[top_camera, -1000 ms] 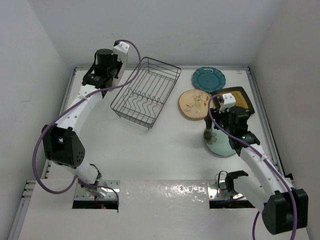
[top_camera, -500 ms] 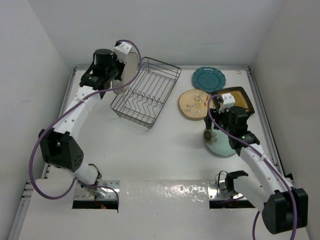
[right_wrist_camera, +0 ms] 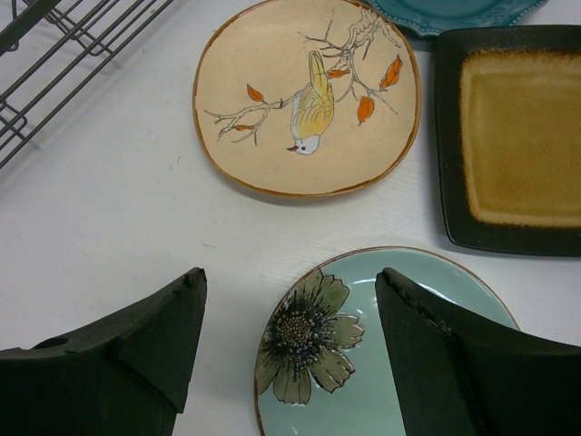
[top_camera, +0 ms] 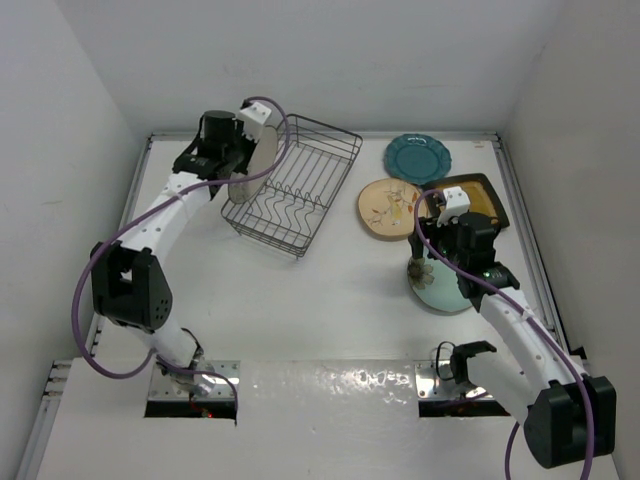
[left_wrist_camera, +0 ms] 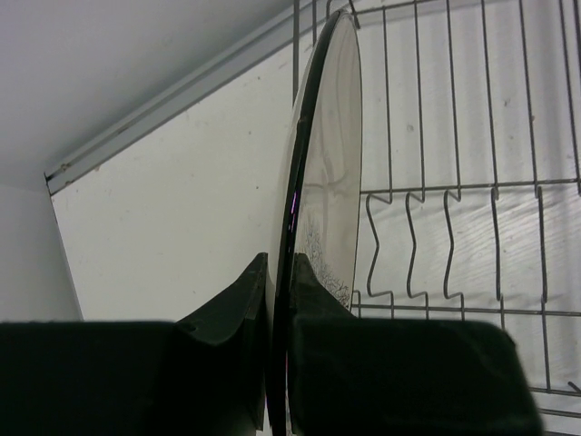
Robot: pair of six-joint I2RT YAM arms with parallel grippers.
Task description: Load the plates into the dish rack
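Observation:
A grey dark-rimmed plate [left_wrist_camera: 329,163] stands on edge, and my left gripper [left_wrist_camera: 281,268] is shut on its rim. It hangs at the left end of the dark wire dish rack [top_camera: 300,190], beside the rack's wavy dividers [left_wrist_camera: 427,245]. My right gripper [right_wrist_camera: 290,282] hovers open over the left rim of the pale aqua flower plate [right_wrist_camera: 363,391]. One of its fingers is over the table, the other over that plate. Beyond lie the cream bird plate [right_wrist_camera: 309,100], the square amber plate [right_wrist_camera: 517,136] and the teal scalloped plate [top_camera: 418,155].
White walls close the table in on the left, back and right. The rack sits at an angle at the back left, with a rail [left_wrist_camera: 172,104] along the table's edge behind it. The flat plates are clustered at the back right.
My left arm has carried the grey plate to the right, from beside the rack's left end up to it. The right arm has not moved.

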